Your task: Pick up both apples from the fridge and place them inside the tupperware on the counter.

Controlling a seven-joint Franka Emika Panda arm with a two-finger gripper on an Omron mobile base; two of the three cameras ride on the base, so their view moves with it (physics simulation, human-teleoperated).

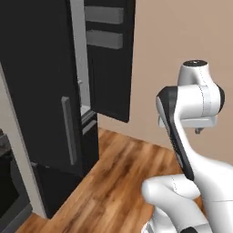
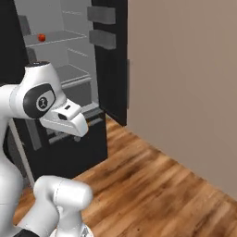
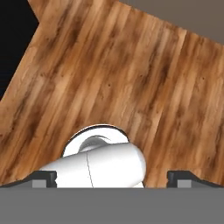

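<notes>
the fridge stands open in the upper left of the right base view, its black door swung out beside the beige wall. one red apple sits on an upper shelf at the top left. in the hand view the gripper points down at the wooden floor, fingertips spread wide at the bottom corners, holding nothing.
</notes>
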